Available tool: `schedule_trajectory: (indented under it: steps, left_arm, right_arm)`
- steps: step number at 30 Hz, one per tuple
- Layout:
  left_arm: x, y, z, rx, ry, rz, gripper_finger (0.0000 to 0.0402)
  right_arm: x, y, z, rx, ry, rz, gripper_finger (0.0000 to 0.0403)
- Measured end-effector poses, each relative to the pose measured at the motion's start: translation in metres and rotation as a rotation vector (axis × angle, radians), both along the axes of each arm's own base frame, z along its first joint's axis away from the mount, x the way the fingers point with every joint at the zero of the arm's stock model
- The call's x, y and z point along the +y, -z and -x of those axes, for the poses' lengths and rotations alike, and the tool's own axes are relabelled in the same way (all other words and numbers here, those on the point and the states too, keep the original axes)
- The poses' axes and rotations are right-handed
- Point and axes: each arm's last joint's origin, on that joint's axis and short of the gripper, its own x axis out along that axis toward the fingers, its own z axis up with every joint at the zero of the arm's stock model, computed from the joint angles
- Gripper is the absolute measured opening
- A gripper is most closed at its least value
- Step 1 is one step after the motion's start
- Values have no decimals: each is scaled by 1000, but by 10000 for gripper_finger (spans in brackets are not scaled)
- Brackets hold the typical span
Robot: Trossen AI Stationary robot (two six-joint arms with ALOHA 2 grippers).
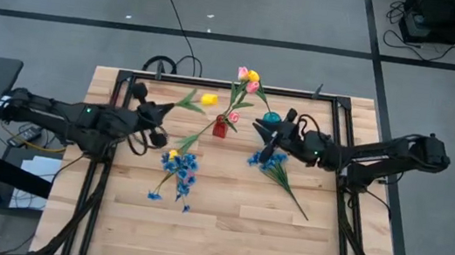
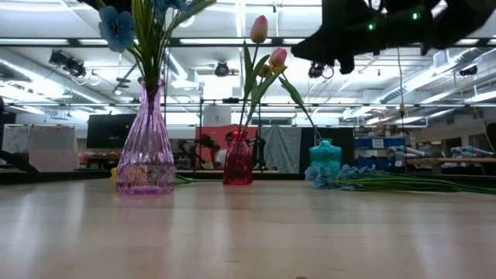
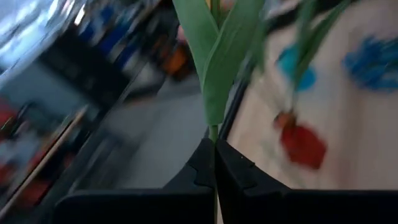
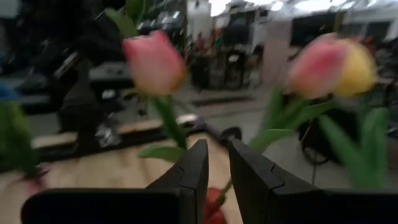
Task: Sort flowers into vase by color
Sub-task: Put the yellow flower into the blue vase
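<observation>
the left gripper (image 3: 216,163) has its fingers pressed together on the thin stem of a yellow tulip (image 1: 208,99), held up above the bench (image 1: 223,224). the right gripper (image 4: 215,165) hangs by the red vase (image 1: 220,127), fingers a little apart, holding nothing. pink tulips (image 1: 253,87) stand in that red vase. blue flowers (image 1: 180,168) sit in the purple vase (image 2: 146,163), and more blue flowers (image 1: 265,160) lie on the bench near the teal vase (image 1: 272,117).
</observation>
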Motion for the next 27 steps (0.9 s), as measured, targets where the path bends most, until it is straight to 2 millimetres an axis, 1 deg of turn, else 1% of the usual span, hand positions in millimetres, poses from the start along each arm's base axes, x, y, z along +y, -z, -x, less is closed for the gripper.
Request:
schedule_trajectory:
  steps: [3,5,7,10,12,14,17,19,22,27]
  left_arm:
    - [3,0,5,-76,145,-35,5]
    - [3,-1,7,-147,267,-48,6]
    - [4,-2,5,-213,380,-65,6]
    - [5,-1,0,-274,467,-72,6]
    - [6,1,-6,-292,485,-49,6]
    - [6,4,-14,-309,486,-18,6]
    - [6,6,-26,-358,481,21,6]
    - [6,7,-33,-386,478,43,6]
    - [7,9,-41,-421,475,75,6]
    - [7,9,-48,-471,472,113,7]
  right_arm:
    - [7,-11,-7,82,-40,-39,77]
    - [13,-17,-12,122,-105,-52,77]
    - [19,-24,-16,118,-195,-56,77]
    - [30,-37,-20,83,-312,-54,77]
    - [37,-48,-22,55,-353,-34,77]
    - [45,-61,-24,29,-358,2,77]
    - [52,-77,-28,10,-296,88,78]
    - [53,-81,-33,28,-242,138,84]
    - [51,-86,-44,35,-216,162,104]
    - [49,-94,-64,26,-261,164,156]
